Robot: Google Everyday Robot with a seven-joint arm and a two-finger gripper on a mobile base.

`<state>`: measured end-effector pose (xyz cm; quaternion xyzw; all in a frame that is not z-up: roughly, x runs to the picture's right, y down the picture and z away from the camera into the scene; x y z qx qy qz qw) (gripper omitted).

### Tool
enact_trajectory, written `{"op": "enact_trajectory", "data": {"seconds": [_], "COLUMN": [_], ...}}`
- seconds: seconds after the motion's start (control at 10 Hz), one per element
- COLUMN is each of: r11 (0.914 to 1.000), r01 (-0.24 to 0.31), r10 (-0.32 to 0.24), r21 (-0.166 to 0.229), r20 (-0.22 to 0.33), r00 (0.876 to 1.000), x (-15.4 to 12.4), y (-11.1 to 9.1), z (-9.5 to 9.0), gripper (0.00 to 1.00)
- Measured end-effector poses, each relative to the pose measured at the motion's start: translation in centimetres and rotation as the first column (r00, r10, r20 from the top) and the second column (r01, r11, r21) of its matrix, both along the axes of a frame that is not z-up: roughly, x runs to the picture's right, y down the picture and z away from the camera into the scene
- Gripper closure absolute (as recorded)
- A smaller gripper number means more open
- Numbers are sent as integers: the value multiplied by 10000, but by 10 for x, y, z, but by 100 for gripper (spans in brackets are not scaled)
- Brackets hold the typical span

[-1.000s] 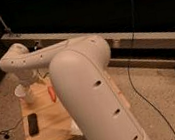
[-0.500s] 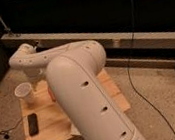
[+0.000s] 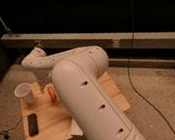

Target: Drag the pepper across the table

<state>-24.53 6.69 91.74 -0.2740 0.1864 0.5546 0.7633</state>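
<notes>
Pincer (image 3: 47,87) agape at pepper (image 3: 51,93) by table's (image 3: 50,133) far edge — bare wood nearer, cup (image 3: 24,92) beside.

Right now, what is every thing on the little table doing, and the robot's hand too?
pepper, lying on the table, partly hidden behind the arm.
cup, standing upright near the far left corner, open end up.
black slab, lying flat near the left edge.
hand, down low right beside the pepper, mostly hidden by the arm.
table, standing level on the floor.
</notes>
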Motion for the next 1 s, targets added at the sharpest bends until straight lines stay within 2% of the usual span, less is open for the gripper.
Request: {"op": "enact_trajectory", "data": {"seconds": [0.3,0.6,1.0], "r11": [9998,9985,9950], "r01": [177,524,927], "r10": [-174,-528,-934], "r21": [-126,142,383], "r20": [207,346,189], "r00": [9996,9980,9954], "x": [-8,-25,-36], "y": [9,3,-2], "z": [8,9,13], "gripper": [35,35,35]}}
